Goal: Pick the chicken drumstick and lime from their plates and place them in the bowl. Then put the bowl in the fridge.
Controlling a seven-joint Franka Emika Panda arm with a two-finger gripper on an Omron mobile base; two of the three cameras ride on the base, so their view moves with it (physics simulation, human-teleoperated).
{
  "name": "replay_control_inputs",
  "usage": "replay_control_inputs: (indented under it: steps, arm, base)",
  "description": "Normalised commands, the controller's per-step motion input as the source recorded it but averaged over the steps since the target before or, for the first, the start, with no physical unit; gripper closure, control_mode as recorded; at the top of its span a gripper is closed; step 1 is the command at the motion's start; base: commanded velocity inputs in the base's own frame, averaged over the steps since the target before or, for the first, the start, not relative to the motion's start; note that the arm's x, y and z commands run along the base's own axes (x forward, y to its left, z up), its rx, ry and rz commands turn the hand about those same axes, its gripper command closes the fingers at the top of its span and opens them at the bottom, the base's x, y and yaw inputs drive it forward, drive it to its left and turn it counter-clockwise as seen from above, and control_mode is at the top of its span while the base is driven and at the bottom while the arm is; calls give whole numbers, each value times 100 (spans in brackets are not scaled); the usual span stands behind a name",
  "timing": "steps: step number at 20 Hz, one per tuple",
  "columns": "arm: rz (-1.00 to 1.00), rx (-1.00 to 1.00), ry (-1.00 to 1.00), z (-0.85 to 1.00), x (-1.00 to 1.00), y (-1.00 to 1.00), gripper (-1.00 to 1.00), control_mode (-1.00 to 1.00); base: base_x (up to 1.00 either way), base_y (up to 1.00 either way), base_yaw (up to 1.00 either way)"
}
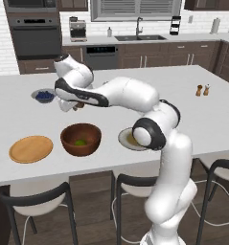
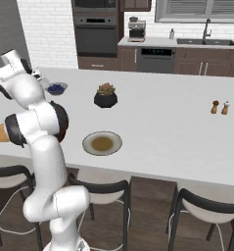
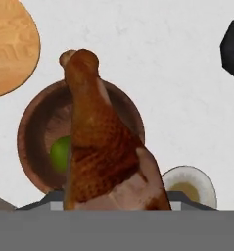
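Gripping chicken drumstick (image 3: pixel 101 152) between fingers.

arm (image 1: pixel 130 98): bent far left, elbow raised | hand pointing down | fingers clamped on chicken drumstick (image 3: pixel 101 152)

Brown drumstick (image 3: pixel 101 147), green lime (image 3: pixel 60 153), reddish-brown bowl (image 1: pixel 81 139), orange-tan plate (image 1: pixel 31 149).

Chicken drumstick (image 3: pixel 101 152) above bowl (image 3: pixel 35 132) holding lime (image 3: pixel 61 153).
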Motion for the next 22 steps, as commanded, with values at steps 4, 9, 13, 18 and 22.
replay_control_inputs:
  steps: [4,9,13,18,22]
  arm:
    - [-1,31,-32,-39,-41,-56,100,-100]
    - [0,17,6,12,-1,-37,100,-100]
    - [0,5,26,0,29,-5,100,-100]
    - [0,0,45,0,33,2,100,-100]
    - [0,-2,35,-12,38,35,100,-100]
  base:
    - [0,0,0]
    - [0,0,0]
    - [0,0,0]
    - [0,0,0]
    - [0,0,0]
